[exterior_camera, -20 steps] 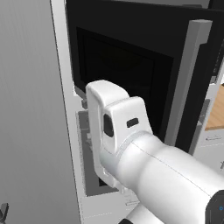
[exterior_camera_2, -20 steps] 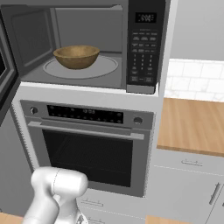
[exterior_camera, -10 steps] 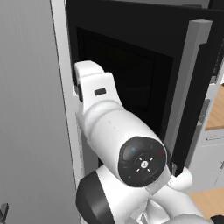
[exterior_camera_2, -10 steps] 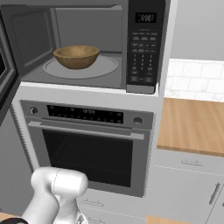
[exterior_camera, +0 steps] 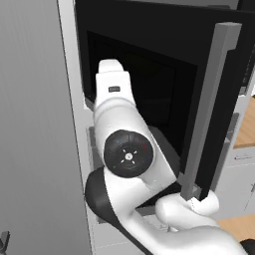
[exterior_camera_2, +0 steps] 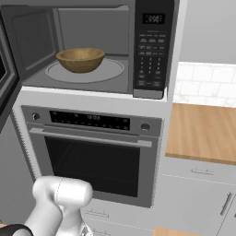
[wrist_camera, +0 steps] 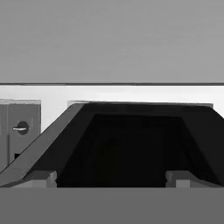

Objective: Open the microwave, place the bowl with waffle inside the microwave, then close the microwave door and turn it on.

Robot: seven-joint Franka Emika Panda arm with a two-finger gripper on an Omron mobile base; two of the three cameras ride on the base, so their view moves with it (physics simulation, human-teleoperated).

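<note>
the arm had swung round behind the open microwave door [exterior_camera: 149, 74]; the end effector [wrist_camera: 112, 177] stood wide open, empty, the bowl with waffle [exterior_camera_2: 80, 59] already inside, so closing came next.

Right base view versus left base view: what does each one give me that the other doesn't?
Right base view alone: the bowl sitting on the turntable inside the open microwave, the keypad, the oven below and the wooden counter. Left base view alone: the outer face of the open microwave door, with its vertical handle. Both: the white arm.
</note>
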